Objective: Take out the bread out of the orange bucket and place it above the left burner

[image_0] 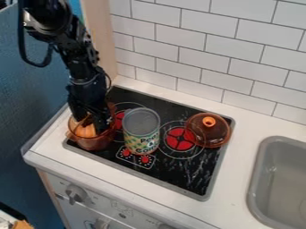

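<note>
Black robotic gripper (95,117) is hanging inside transparent orange bucket (91,142) at black stovetop's (189,171) front-left corner; whether it is open or gripping, you are unable to tell. Tan rounded bread (85,130) is lying in bucket, just below gripper and toward same corner; its long axis is remaining unclear to you. Bucket is containing bread.

bread (85,129) partly hidden by gripper (97,124), left burner (118,120) partly behind tin can (141,131); sink (257,166) cut off right, arm (55,26) at top
</note>
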### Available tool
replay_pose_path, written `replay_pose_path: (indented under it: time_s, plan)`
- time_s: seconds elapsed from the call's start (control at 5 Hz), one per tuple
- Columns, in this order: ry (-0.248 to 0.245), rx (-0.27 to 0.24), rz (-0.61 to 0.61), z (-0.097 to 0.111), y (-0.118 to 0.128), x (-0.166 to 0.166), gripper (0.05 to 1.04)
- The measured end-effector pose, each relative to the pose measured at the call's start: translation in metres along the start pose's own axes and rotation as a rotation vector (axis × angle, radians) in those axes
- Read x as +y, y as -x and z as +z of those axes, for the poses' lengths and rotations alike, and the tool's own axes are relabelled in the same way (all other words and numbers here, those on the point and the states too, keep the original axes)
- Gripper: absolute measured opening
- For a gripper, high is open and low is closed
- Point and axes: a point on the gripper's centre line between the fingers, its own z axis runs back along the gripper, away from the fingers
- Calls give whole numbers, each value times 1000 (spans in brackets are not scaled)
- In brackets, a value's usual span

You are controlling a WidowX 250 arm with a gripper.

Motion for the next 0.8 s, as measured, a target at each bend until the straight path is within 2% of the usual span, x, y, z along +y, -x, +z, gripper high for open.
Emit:
replay_pose_path:
  time_s: [0.2,0.4,0.6,0.8]
  plan:
    - [8,13,9,-7,-3,1,1000]
    - [-14,17,-13,-12,-6,-2,944]
    - [1,-5,-7,-12,-10,-4,669]
    - [12,-15,-1,-12,-10,-4,600]
